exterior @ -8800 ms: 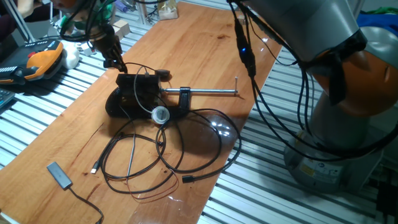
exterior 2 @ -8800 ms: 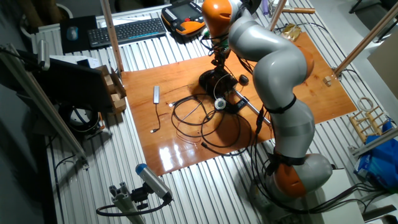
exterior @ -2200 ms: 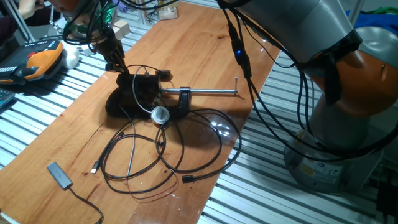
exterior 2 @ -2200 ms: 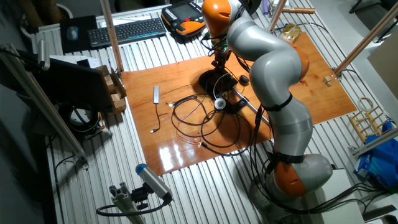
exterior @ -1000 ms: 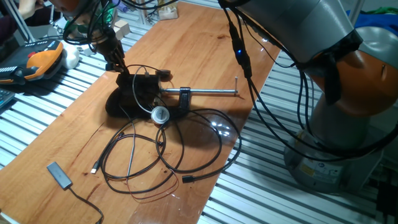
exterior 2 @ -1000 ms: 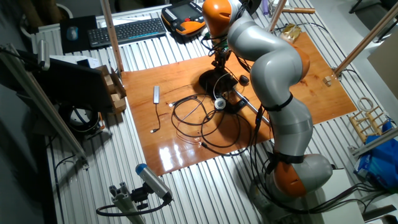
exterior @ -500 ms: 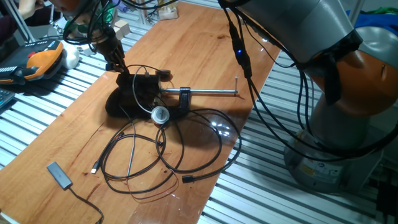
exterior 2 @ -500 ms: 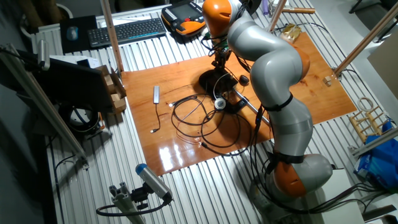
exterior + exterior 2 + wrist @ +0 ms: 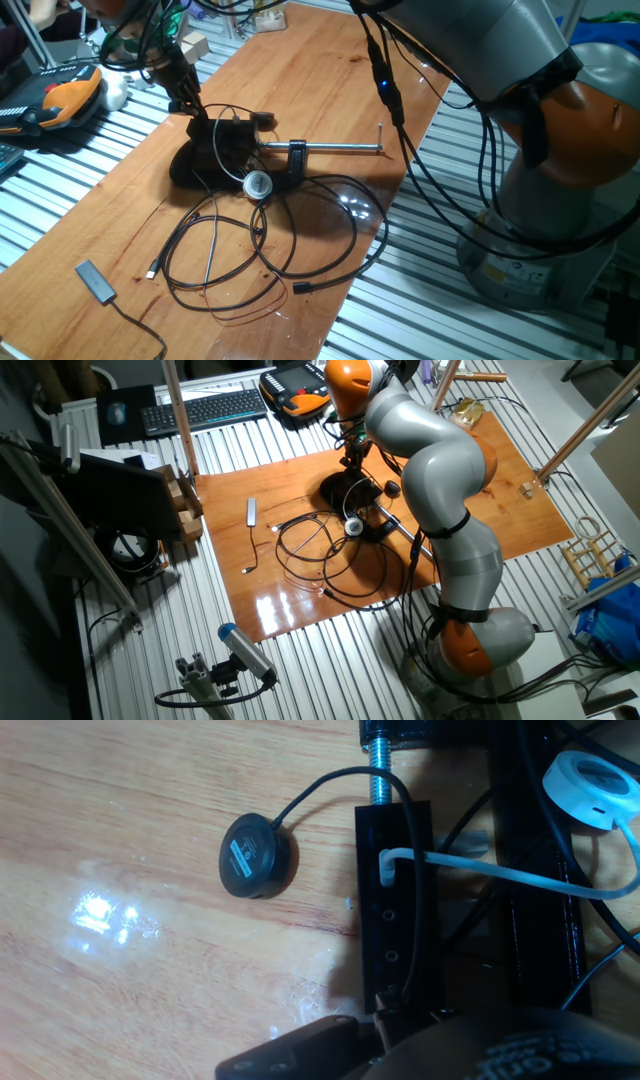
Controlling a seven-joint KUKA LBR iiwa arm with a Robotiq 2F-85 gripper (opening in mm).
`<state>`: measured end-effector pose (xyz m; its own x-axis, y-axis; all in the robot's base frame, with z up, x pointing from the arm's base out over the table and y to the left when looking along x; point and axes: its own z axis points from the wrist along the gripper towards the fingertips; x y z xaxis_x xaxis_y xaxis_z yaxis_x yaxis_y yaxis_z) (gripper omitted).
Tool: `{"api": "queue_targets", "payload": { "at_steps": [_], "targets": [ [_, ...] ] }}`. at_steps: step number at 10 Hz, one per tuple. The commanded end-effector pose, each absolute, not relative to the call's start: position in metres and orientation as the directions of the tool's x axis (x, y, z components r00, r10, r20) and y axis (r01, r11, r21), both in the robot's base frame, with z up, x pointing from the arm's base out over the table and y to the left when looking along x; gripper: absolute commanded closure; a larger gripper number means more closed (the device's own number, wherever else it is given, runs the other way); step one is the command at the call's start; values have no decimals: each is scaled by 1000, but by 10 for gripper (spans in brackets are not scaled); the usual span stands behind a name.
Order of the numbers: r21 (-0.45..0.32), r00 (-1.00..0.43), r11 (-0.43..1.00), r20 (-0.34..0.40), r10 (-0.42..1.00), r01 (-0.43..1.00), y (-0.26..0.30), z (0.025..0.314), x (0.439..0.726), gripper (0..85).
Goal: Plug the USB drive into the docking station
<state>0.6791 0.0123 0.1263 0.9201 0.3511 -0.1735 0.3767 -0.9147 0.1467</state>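
The docking station (image 9: 224, 138) is a small black box held in a clamp near the board's far left; it also shows in the other fixed view (image 9: 351, 488). In the hand view its port face (image 9: 394, 925) runs upward, with a white cable plugged in. My gripper (image 9: 189, 105) (image 9: 349, 459) (image 9: 385, 1022) stands at the box's near end, fingers close together. A small stub between them, touching the box's end, looks like the USB drive (image 9: 384, 1008); most of it is hidden.
A black G-clamp (image 9: 297, 158) with a long steel screw (image 9: 338, 150) holds the box. A white round puck (image 9: 258, 184) and a black round puck (image 9: 257, 856) lie beside it. Black cable loops (image 9: 262, 240) cover the board's middle. A flat dongle (image 9: 95, 281) lies front left.
Since 8.8 s ago the gripper has sunk a little closer to the docking station. Nothing has visibly moved over the last two seconds.
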Motion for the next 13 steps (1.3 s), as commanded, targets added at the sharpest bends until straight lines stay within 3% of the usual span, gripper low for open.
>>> {"api": "queue_targets", "payload": {
  "at_steps": [1,13],
  "targets": [
    [146,919,-914,-177,351,378,12,128,679,850],
    [134,917,-913,-173,361,385,13,119,680,850]
  ]
}}
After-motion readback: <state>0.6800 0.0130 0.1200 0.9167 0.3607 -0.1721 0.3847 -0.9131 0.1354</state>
